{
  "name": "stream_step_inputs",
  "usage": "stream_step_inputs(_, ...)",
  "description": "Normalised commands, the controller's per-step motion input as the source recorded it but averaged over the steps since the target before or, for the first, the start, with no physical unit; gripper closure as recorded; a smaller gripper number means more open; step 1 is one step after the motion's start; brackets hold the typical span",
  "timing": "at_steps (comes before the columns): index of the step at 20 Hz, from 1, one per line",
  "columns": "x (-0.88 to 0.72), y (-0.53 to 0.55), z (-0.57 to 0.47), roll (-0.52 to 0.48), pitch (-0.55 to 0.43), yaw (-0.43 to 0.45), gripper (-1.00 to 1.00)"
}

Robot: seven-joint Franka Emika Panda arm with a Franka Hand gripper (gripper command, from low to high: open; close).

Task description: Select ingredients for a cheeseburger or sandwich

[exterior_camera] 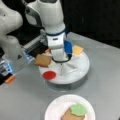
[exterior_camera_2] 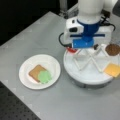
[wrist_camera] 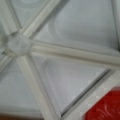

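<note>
We find no writing, label or brand that we can read on anything here. The largest thing is the matte grey table (exterior_camera: 105, 75), smooth and flat, and over it stands the arm, white and glossy with a blue band near the wrist. Directly under the gripper (exterior_camera: 61, 71) sits the round white divided tray (exterior_camera: 83, 68), hard plastic by its look, with raised ribs running out from a central hub like spokes; the wrist view looks straight down on that hub (wrist_camera: 18, 45) and those ribs. We cannot tell whether the gripper is wide or narrow, since its fingers are not distinct in any view, and we see nothing held in it. Toward a front view's bottom from the gripper lies the white round paper plate (exterior_camera: 53, 110), thin and flat; on it rests the sandwich so far, a tan-brown bread square (exterior_camera_2: 36, 72) with a green lettuce blob (exterior_camera_2: 45, 76), soft-edged and lumpy, lying on one corner. Among the ingredients left around the gripper, a second bread square (exterior_camera: 43, 60) lies at the tray's edge to a front view's left of it, a yellow cheese square (exterior_camera_2: 112, 69) and a dark-brown round patty (exterior_camera_2: 113, 49) lie on the tray's rim, and the red tomato disc (exterior_camera: 49, 75), shiny and flat, lies nearest the gripper.
</note>
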Motion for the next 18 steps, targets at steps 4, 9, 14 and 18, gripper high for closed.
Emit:
stream_step_inputs(4,0.07,-0.02,0.28,-0.058,0.197,-0.469,-1.00)
stream_step_inputs(9,0.15,-0.13,0.13,0.027,0.194,-0.330,-1.00)
stream_step_inputs(14,0.18,-0.27,0.15,0.123,0.197,-0.256,-1.00)
stream_step_inputs(18,0.16,-0.28,0.22,0.337,0.320,-0.192,-1.00)
